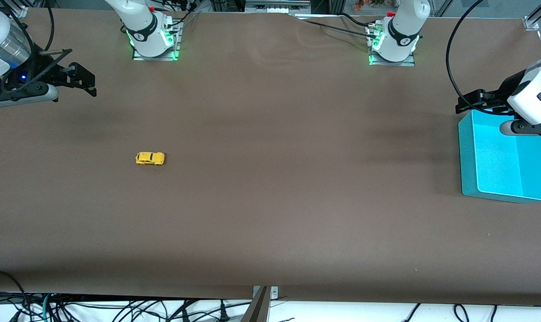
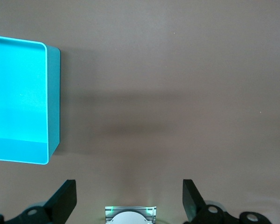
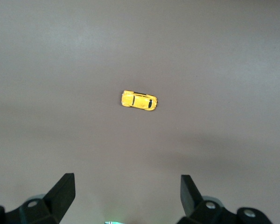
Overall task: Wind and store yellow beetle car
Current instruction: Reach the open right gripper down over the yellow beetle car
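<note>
The yellow beetle car (image 1: 150, 158) stands on its wheels on the brown table, toward the right arm's end. It also shows in the right wrist view (image 3: 138, 101), well away from my fingers. My right gripper (image 1: 84, 80) is open and empty, up in the air over the open table top at the right arm's end. My left gripper (image 1: 469, 103) is open and empty, up over the bare table beside the teal bin (image 1: 467, 152) at the left arm's end. The teal bin (image 2: 53, 102) is empty in the left wrist view.
The brown table (image 1: 297, 179) stretches between the car and the bin. The two arm bases (image 1: 154, 40) (image 1: 393, 44) stand along the table's edge farthest from the front camera. Cables hang below the nearest edge.
</note>
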You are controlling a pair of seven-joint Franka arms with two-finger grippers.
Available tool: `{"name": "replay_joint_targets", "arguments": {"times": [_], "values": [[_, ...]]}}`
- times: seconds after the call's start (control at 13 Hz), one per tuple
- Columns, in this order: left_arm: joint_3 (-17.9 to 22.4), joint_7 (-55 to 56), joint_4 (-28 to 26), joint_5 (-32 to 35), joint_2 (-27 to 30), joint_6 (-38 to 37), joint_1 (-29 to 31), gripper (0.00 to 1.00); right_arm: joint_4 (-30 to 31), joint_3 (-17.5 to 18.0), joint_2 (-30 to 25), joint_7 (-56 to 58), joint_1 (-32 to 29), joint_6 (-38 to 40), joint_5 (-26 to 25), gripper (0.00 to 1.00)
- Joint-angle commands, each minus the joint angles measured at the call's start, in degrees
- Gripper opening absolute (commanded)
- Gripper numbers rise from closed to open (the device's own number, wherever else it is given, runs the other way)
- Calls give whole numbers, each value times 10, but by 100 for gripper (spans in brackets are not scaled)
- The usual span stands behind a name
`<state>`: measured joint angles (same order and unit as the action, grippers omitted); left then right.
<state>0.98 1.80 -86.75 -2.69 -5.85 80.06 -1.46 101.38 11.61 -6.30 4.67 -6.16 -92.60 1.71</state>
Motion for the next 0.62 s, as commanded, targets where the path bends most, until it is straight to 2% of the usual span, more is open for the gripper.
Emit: {"name": "replay_joint_targets", "arguments": {"times": [0.0, 0.31, 0.54], "values": [[-3, -13, 3, 4, -1, 3, 2, 100, 7, 5, 3, 35, -4, 3, 1, 100], [-3, -13, 3, 4, -1, 3, 2, 100, 42, 13, 19, 60, -4, -43, 1, 100], [-3, -13, 3, 4, -1, 3, 2, 100, 119, 14, 31, 170, -3, -142, 0, 100]]}}
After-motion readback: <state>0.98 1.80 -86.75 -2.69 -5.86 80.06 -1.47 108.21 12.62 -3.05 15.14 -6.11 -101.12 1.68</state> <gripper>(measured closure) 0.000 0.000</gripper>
